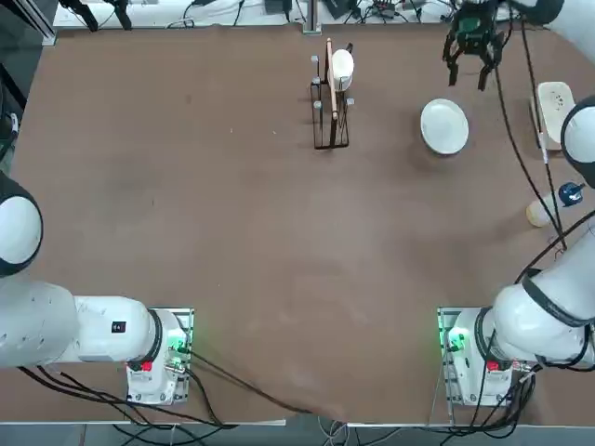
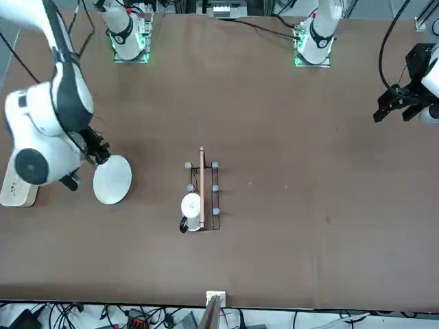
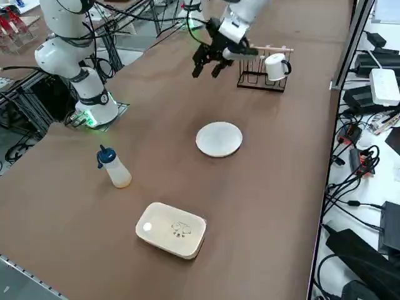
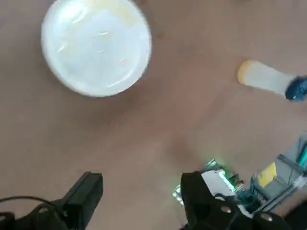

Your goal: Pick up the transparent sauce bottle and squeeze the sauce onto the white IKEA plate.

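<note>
A broad brown matte tabletop [image 1: 232, 232] fills the scene, evenly lit from above, with soft shadows. Tangled black cables [image 1: 372, 11] crowd its far edge. On the robot's right, the side view shows a grey floor [image 3: 375, 187] strewn with black cords [image 3: 356, 169], dark power bricks [image 3: 365, 97] and a white box [image 3: 384, 84].

brown table [image 3: 156, 119] carries the white ikea plate [image 3: 219, 139], transparent sauce bottle [image 3: 114, 167], cream container [image 3: 171, 229], and wire rack [image 3: 261, 78].
</note>
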Controlling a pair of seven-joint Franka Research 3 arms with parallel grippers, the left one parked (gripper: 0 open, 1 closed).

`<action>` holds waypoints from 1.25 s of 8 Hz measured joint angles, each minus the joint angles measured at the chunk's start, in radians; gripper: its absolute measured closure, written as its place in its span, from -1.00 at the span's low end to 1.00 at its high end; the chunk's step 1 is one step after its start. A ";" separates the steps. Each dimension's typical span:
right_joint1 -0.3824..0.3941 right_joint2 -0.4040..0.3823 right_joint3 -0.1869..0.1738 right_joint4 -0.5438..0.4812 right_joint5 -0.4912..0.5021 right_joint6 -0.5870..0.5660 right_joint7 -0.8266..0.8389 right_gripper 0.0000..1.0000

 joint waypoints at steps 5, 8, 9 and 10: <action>0.133 -0.267 -0.349 -0.057 0.239 0.078 -0.594 -0.99; 0.229 -0.480 -0.406 -0.269 0.238 0.249 -0.716 -0.99; 0.245 -0.531 -0.423 -0.308 0.238 0.249 -0.755 -0.99; 0.259 -0.564 -0.448 -0.332 0.238 0.249 -0.777 -0.99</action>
